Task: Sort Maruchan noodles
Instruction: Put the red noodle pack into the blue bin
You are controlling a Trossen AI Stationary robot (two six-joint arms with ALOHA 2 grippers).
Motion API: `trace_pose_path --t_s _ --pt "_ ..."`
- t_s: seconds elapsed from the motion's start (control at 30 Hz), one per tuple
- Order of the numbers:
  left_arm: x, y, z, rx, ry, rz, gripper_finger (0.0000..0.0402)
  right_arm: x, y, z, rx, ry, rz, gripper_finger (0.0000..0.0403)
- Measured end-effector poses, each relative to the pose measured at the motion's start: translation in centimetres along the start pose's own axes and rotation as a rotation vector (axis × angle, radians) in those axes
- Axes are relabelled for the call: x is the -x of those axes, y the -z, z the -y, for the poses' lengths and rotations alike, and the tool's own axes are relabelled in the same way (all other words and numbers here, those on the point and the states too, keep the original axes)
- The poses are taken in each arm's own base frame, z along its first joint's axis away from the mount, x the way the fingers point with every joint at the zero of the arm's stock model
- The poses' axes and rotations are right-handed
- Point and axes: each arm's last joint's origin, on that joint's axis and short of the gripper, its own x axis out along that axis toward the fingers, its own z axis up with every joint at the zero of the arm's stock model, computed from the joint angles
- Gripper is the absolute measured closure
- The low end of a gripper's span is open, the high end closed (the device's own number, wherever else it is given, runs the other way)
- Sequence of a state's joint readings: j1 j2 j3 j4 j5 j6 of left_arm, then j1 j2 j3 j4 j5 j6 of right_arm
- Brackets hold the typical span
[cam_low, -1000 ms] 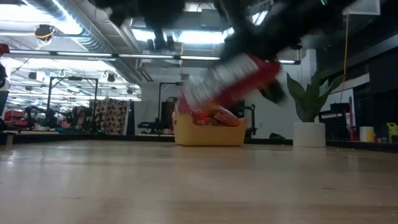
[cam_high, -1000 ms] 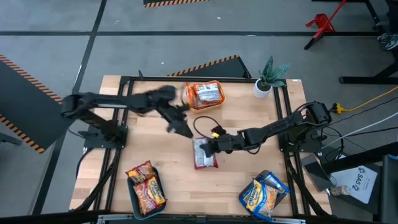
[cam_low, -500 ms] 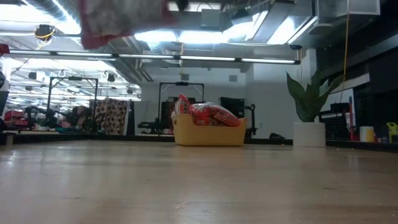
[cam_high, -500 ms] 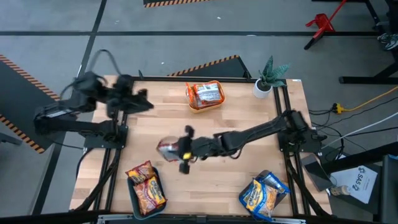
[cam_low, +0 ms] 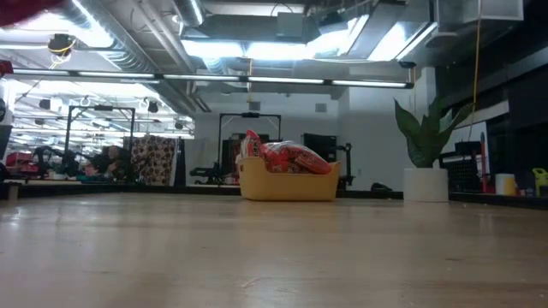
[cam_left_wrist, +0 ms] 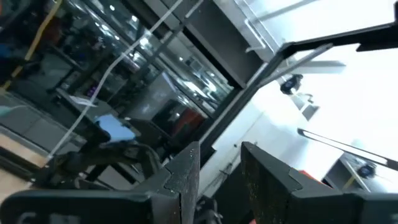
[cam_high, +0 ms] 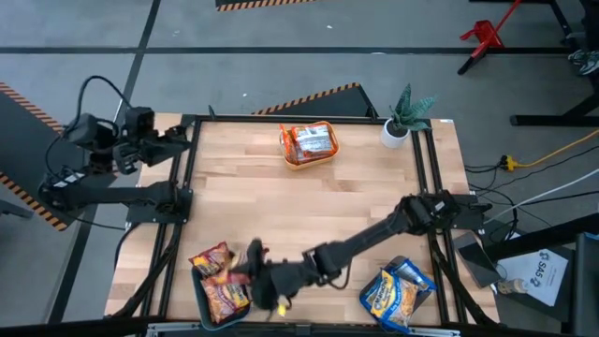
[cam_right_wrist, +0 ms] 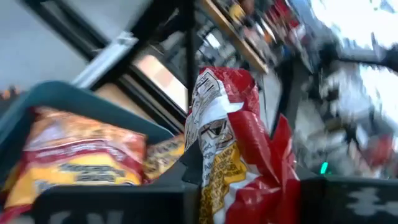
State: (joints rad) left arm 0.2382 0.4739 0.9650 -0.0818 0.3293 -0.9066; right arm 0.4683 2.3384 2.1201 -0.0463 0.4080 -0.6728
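Red packet carried to the teal bin

At lower left of the high view, the right tool (cam_high: 251, 274) pinches a red-silver noodle packet (cam_right_wrist: 239, 155) (light, crinkly, slippery; best held by an edge) over the teal bin (cam_high: 201, 290); the left tool (cam_left_wrist: 217, 171), part-open and empty, waits upper left, off the worktop (cam_high: 281, 211).

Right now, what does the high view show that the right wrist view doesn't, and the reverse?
Only the high view: the left gripper waiting off the table's far-left corner, the yellow bin of red packets, the grey bin of blue packets, and the potted plant.
Only the right wrist view: a clear look at the red-silver packet clamped in the right gripper.
Both: the teal bin holding orange-yellow packets, with the right gripper at it.
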Motion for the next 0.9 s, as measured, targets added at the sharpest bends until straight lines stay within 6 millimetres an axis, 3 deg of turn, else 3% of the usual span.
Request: trace_pose_path --t_s 0.17,0.37,0.5,0.73,0.9 --pt "1.1 0.2 0.2 0.004 -0.040 0.017 0.0289 -0.4 -1.0 -3.4 0.228 0.049 0.069 0.0339" --pt "1.8 0.5 0.2 0.016 -0.063 -0.009 0.0289 -2.0 0.4 -5.5 0.272 0.047 0.107 0.0341" --pt "1.8 0.7 0.0 0.024 -0.085 -0.026 0.0289 -3.6 1.3 -6.2 0.278 0.060 0.164 0.0328" --pt "1.8 0.7 -0.1 -0.020 -0.092 -0.033 0.0289 -6.1 1.7 -7.0 0.280 0.046 0.264 0.0345" --pt "1.8 0.8 -0.1 -0.042 -0.096 -0.037 0.0289 -6.7 2.7 -6.9 0.225 0.015 0.271 0.0325"
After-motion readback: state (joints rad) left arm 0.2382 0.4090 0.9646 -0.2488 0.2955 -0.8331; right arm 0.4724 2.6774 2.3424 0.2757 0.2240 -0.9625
